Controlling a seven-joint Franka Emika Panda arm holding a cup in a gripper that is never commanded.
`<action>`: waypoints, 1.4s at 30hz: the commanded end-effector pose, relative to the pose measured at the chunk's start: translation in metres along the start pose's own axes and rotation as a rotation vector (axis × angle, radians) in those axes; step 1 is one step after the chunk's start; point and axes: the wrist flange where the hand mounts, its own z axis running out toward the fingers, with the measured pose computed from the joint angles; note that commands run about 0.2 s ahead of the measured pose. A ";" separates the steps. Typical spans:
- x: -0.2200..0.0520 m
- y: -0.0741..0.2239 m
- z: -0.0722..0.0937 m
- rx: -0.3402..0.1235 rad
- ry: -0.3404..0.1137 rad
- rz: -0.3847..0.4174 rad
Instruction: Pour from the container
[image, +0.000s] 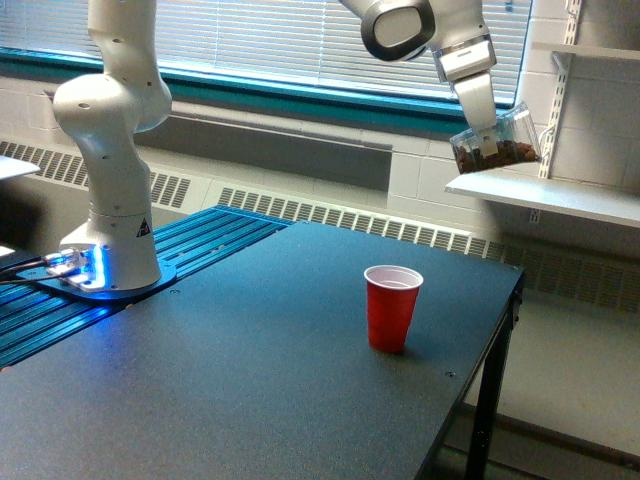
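Note:
The container (497, 142) is a small clear plastic cup with brown bits lying along its lower side. It hangs tilted well over, high at the exterior view's upper right, mouth toward the right. My gripper (483, 118) is shut on it from above and behind. A red plastic cup (392, 307) stands upright on the dark table, well below the container and to its left in the picture. The red cup's inside looks light; I cannot tell what is in it.
The dark table (250, 390) ends in an edge on the right near the red cup. The arm's white base (110, 250) stands at the left on a blue ribbed plate. A white shelf (560, 195) juts from the wall just under the container.

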 end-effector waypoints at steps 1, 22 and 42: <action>-0.008 -0.008 0.000 0.007 0.003 -0.011; -0.010 0.017 0.004 -0.008 0.041 -0.018; -0.025 0.073 0.003 -0.070 0.059 -0.025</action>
